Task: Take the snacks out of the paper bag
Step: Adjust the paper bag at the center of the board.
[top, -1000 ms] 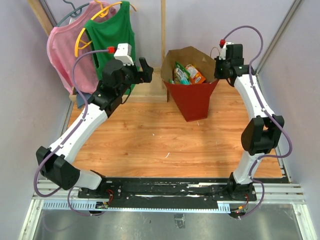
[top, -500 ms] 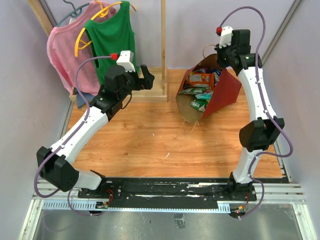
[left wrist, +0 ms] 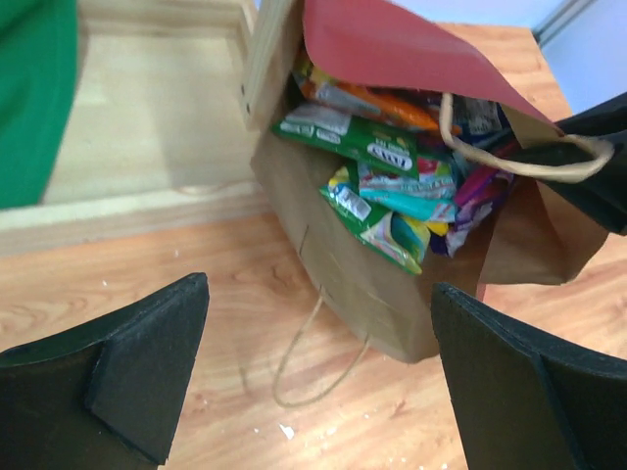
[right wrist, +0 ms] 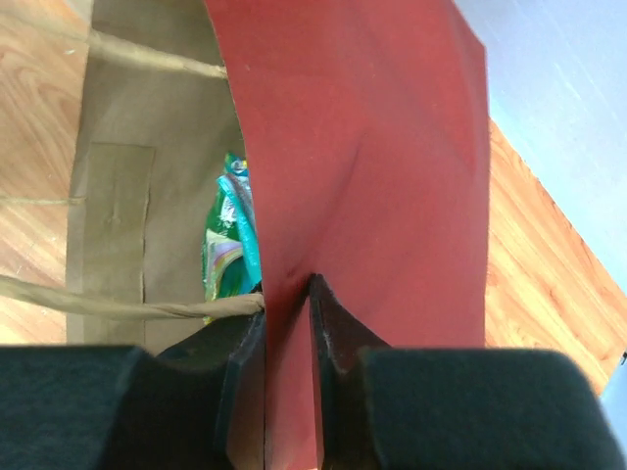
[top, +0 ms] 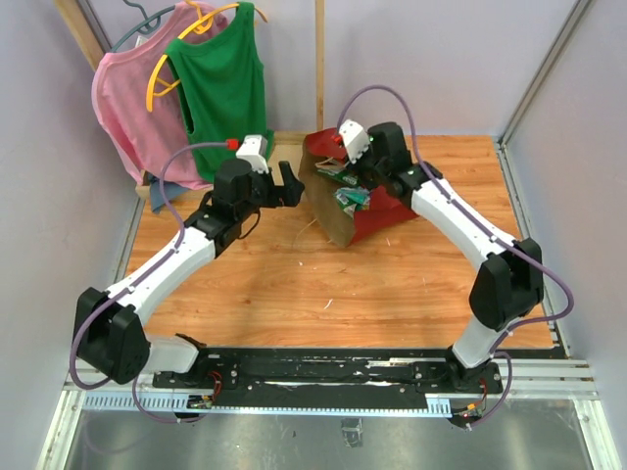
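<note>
The left gripper [top: 286, 184] hovers over the wooden table [top: 294, 284] with its jaws spread wide and nothing between them, aimed at the mouth of the paper bag [top: 333, 213] just to its right. In the left wrist view the two black fingers [left wrist: 137, 372] frame the bag, which is tipped over with its opening facing them. The snacks [left wrist: 392, 186] are heaped inside at the mouth: green, teal, orange and purple packets. One loop handle [left wrist: 299, 367] trails on the wood. On the right, the right gripper [right wrist: 287, 333] is closed to a narrow slit, pinching the bag's red wall [right wrist: 362, 176] between its fingertips.
</note>
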